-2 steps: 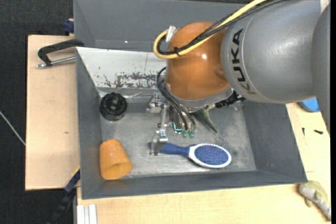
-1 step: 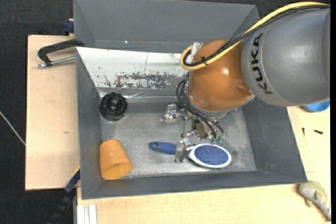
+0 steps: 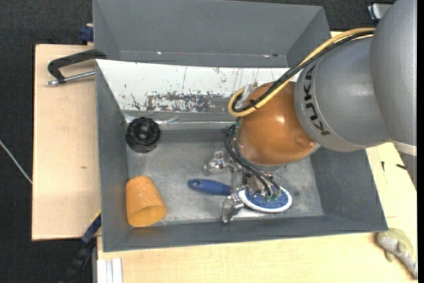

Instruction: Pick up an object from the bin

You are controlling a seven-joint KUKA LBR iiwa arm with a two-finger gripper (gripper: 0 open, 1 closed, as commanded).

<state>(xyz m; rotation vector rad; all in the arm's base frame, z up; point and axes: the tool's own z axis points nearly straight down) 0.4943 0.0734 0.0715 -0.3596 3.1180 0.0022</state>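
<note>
Your claw (image 3: 223, 185) spread open, fingers (image 3: 229, 210) either side of blue-handled tool (image 3: 205, 186), bin (image 3: 199, 23) front; arm (image 3: 344, 96) lettered "KUKA".

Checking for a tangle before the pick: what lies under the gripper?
A flat blue-and-white disc on the bin floor, with a blue handle lying just left. The gripper covers the disc's left part and whether the two join.

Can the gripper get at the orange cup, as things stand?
Probably yes. The cup lies alone in the bin's lower-left corner, nothing on it; the gripper is over the blue-handled tool to its right. The near walls may crowd the grasp.
</note>
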